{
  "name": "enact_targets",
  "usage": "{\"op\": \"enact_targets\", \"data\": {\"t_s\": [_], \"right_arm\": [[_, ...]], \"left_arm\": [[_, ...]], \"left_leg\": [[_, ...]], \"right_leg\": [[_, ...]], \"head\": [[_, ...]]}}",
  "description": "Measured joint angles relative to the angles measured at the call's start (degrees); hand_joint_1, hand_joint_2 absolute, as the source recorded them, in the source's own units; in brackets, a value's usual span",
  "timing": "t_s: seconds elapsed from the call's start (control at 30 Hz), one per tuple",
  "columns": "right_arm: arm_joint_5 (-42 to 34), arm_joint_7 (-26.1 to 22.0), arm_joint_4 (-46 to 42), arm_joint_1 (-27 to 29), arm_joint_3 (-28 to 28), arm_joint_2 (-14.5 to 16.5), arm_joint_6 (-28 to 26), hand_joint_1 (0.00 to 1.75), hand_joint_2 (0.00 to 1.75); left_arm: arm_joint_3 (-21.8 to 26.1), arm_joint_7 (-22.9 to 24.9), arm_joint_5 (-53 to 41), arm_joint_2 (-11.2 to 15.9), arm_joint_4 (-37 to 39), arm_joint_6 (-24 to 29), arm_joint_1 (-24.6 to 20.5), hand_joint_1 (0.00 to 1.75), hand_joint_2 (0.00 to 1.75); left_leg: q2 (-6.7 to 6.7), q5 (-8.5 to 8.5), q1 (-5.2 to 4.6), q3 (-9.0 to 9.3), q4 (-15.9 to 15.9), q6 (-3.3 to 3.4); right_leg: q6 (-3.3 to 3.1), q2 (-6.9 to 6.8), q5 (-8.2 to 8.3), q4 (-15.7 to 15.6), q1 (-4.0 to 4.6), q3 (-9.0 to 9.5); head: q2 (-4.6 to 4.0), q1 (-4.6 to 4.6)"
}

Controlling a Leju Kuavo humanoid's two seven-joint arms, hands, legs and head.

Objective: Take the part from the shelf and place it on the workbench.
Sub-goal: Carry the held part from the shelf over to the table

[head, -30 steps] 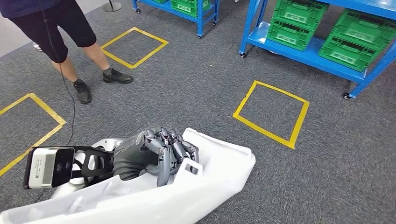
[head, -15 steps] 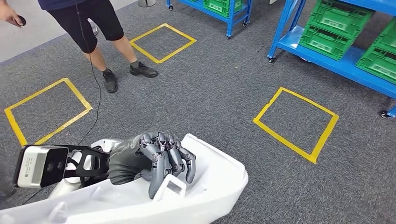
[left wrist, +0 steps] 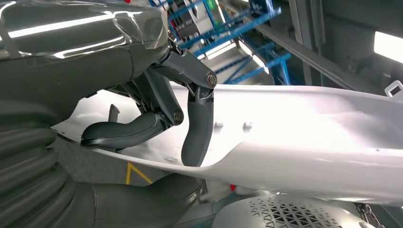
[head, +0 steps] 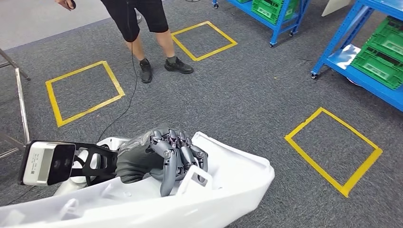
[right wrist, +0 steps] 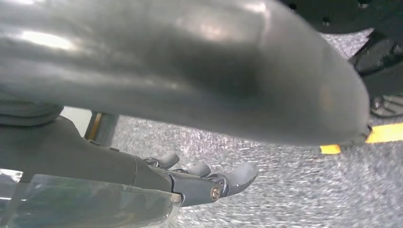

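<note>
The part is a big white moulded plastic shell (head: 233,178) lying across the bottom of the head view. My left hand (head: 166,159) grips its upper rim, dark fingers curled over the edge beside a small white loop tab (head: 196,175). In the left wrist view the fingers (left wrist: 197,126) hook over the shell's (left wrist: 309,128) rim with the thumb (left wrist: 123,135) beneath. My right hand (right wrist: 199,178) hangs over the grey carpet with its fingers loosely spread and nothing in them.
A person (head: 142,28) stands at the back on the grey carpet, with a black cable (head: 124,107) trailing toward me. Yellow tape squares (head: 83,90) (head: 335,152) mark the floor. Blue shelves with green crates (head: 382,61) stand at the right, metal legs (head: 20,97) at the left.
The whole picture has slid to the right, so the camera has turned left. My left hand keeps its grip on the white shell.
</note>
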Motion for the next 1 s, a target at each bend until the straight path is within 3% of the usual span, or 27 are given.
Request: {"op": "enact_targets", "data": {"t_s": [0.07, 0.1, 0.17, 0.23, 0.3, 0.37, 0.43, 0.47, 0.5, 0.53, 0.6, 0.67, 0.73, 0.8, 0.87, 0.9, 0.97, 1.0], "right_arm": [[0.44, -0.16, -0.01, -0.09, 0.45, -0.07, 0.02, 0.0, 0.0], [0.65, -0.3, -0.01, -0.14, 0.67, -0.11, 0.05, 0.0, 0.0], [0.87, -0.59, 0.01, -0.29, 1.03, -0.09, 0.13, 0.0, 0.0], [1.01, -0.86, 0.0, -0.57, 1.4, 0.07, 0.25, 0.0, 0.0], [1.18, -1.08, -0.01, -0.78, 1.81, 0.21, 0.45, 0.0, 0.0], [1.35, -1.14, 0.01, -0.71, 2.08, 0.35, 0.63, 0.0, 0.0], [1.49, -1.07, 0.03, -0.54, 2.24, 0.49, 0.7, 0.0, 0.0], [1.52, -1.04, 0.03, -0.53, 2.29, 0.56, 0.7, 0.0, 0.0], [1.54, -1.02, 0.03, -0.57, 2.33, 0.64, 0.72, 0.0, 0.0], [1.57, -1.02, 0.03, -0.64, 2.37, 0.77, 0.73, 0.0, 0.0], [1.7, -1.02, 0.05, -0.71, 2.57, 1.14, 0.75, 0.0, 0.0], [1.88, -0.99, 0.1, -0.7, 2.87, 1.53, 0.72, 0.0, 0.0], [2.06, -0.94, 0.11, -0.77, 3.2, 1.94, 0.67, 0.0, 0.0], [2.19, -0.98, 0.13, -0.83, 3.48, 2.24, 0.59, 0.0, 0.0], [2.32, -1.14, 0.16, -0.65, 3.61, 2.21, 0.46, 0.0, 0.0], [2.44, -1.2, 0.18, -0.51, 3.67, 2.09, 0.43, 0.0, 0.0], [2.73, -1.22, 0.21, -0.27, 3.85, 1.78, 0.34, 0.0, 0.0], [2.8, -1.21, 0.22, -0.22, 3.94, 1.6, 0.29, 0.0, 0.0]], "left_arm": [[-0.42, 0.01, 0.12, 0.0, 0.05, -0.12, -0.16, 1.75, 1.75], [-0.66, -0.01, 0.3, 0.01, 0.12, -0.37, -0.24, 1.75, 1.75], [-1.02, -0.14, 0.89, 0.07, 0.37, -0.98, -0.32, 1.75, 1.75], [-1.17, -0.37, 1.45, 0.22, 0.64, -1.43, -0.28, 1.75, 1.75], [-1.18, -0.6, 1.85, 0.43, 0.81, -1.83, -0.35, 1.75, 1.75], [-1.19, -0.74, 2.12, 0.61, 0.96, -2.17, -0.38, 1.75, 1.75], [-1.2, -0.79, 2.24, 0.86, 1.24, -2.37, -0.2, 1.75, 1.75], [-1.2, -0.79, 2.26, 1.01, 1.39, -2.44, -0.12, 1.75, 1.75], [-1.2, -0.8, 2.28, 1.13, 1.51, -2.47, -0.07, 1.75, 1.75], [-1.19, -0.81, 2.33, 1.22, 1.58, -2.52, -0.07, 1.75, 1.75], [-1.18, -0.88, 2.43, 1.36, 1.64, -2.73, -0.12, 1.75, 1.75], [-1.17, -0.99, 2.5, 1.48, 1.72, -2.98, -0.11, 1.75, 1.75], [-1.16, -1.14, 2.55, 1.62, 1.82, -3.13, 0.01, 1.75, 1.75], [-1.16, -1.34, 2.58, 1.68, 1.97, -3.26, 0.0, 1.75, 1.75], [-1.18, -1.84, 2.55, 1.62, 2.24, -3.56, 0.07, 1.75, 1.75], [-1.19, -2.21, 2.45, 1.59, 2.44, -3.75, 0.23, 1.75, 1.75], [-1.13, -3.14, 2.04, 1.6, 2.89, -4.12, 0.75, 1.75, 1.75], [-1.07, -3.54, 1.75, 1.6, 3.07, -4.26, 0.96, 1.75, 1.75]], "left_leg": [[-1.8, -0.27, -0.02, -0.03, 0.56, -0.37], [-2.59, -0.48, -0.08, -0.23, 0.96, -0.65], [-3.78, -0.72, -0.11, -0.72, 1.5, -1.14], [-4.14, -0.86, 0.08, -1.09, 1.74, -1.52], [-1.23, -2.33, 0.15, -2.32, 4.15, -2.17], [2.58, -5.58, 0.44, -5.69, 10.89, -2.88], [3.66, -7.78, 0.99, -9.47, 17.67, -3.27], [3.8, -7.49, 1.16, -10.17, 18.52, -3.34], [4.05, -6.2, 1.25, -9.6, 17.0, -3.3], [4.77, -4.25, 1.2, -7.8, 13.32, -3.11], [8.09, -1.43, 0.51, -3.56, 5.27, -2.43], [9.87, -0.97, -0.28, -1.84, 1.91, -1.86], [8.29, -0.7, -0.29, -1.48, 1.25, -1.41], [6.59, 0.01, 0.07, -0.33, -0.16, -0.79], [4.86, 0.46, 0.32, 0.41, -0.93, -0.41], [3.95, 0.5, 0.36, 0.44, -0.89, -0.33], [1.84, 0.43, 0.44, 0.49, -0.82, -0.41], [0.77, 0.33, 0.54, 0.53, -0.69, -0.55]], "right_leg": [[0.97, 1.94, 3.88, -8.04, -0.44, 3.14], [0.9, 2.78, 5.21, -11.11, -0.6, 4.47], [0.04, 3.32, 6.07, -13.18, -0.44, 5.47], [-0.73, 2.06, 6.22, -13.29, -0.25, 5.69], [-1.39, 0.91, 6.19, -13.45, -0.26, 5.97], [-1.98, -0.37, 5.98, -13.49, -0.03, 6.19], [-2.3, -1.94, 5.77, -13.48, 0.27, 6.26], [-2.36, -2.73, 5.66, -13.48, 0.37, 6.3], [-2.41, -3.48, 5.54, -13.48, 0.46, 6.4], [-2.4, -4.17, 5.4, -13.49, 0.53, 6.57], [-2.19, -5.38, 5.06, -13.56, 0.74, 7.0], [-1.75, -6.66, 4.72, -13.71, 0.83, 7.35], [-1.32, -7.81, 4.45, -13.96, 0.77, 7.7], [-1.29, -5.68, 3.46, -12.54, 0.58, 7.44], [-1.67, -1.87, 1.0, -6.69, 0.4, 4.71], [-1.76, -0.9, -0.32, -2.81, 0.37, 2.59], [-1.24, -0.35, -1.01, 1.53, 0.19, -0.44], [-0.62, -0.25, 0.07, 0.46, 0.01, -0.45]], "head": [[0.0, 0.03], [0.0, 0.01], [0.0, -0.02], [0.0, -0.02], [0.0, -0.26], [0.0, -0.62], [0.0, -0.73], [0.0, -0.74], [0.0, -0.74], [0.0, -0.74], [0.0, -0.69], [0.0, -0.72], [0.01, -0.8], [0.01, -0.76], [0.0, -0.53], [0.0, -0.46], [0.0, -0.33], [0.0, -0.33]]}}
